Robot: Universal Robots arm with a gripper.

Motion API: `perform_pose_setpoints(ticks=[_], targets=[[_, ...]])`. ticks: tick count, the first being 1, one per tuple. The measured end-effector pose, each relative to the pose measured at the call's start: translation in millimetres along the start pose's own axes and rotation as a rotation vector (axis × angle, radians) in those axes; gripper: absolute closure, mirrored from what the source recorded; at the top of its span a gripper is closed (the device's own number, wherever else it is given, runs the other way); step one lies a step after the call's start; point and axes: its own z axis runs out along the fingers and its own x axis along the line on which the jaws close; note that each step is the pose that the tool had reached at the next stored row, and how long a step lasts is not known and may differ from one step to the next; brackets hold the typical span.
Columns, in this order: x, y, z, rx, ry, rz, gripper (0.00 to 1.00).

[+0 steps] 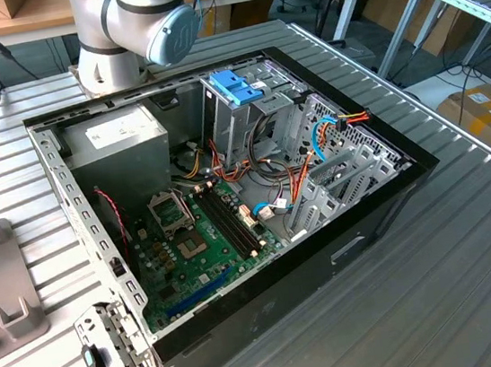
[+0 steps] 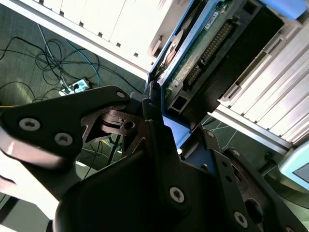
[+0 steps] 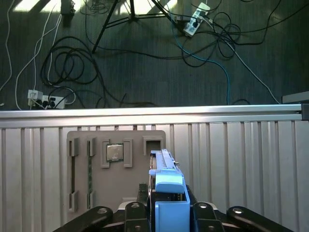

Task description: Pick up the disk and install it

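Observation:
The disk is edge-on in the first wrist view, a bright blue carrier standing between the black fingers of my gripper, which is shut on it. It hangs above the ribbed metal table. In the second wrist view the disk shows its green circuit board and connector pins inside the blue frame, with the gripper clamped on its lower end. In the exterior view the open computer case lies on the table, and its metal drive cage carries a blue clip.
A grey fixture plate holding a square chip lies on the table under the gripper. The table edge runs just beyond it, with cables and power strips on the floor. The arm's base stands behind the case.

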Motion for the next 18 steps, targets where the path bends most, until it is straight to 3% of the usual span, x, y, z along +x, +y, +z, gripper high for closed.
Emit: perform_pose_setpoints(ticks=[18], targets=[[-0.3,0.6,-12.6,0.0,0.0,0.0,0.63]])
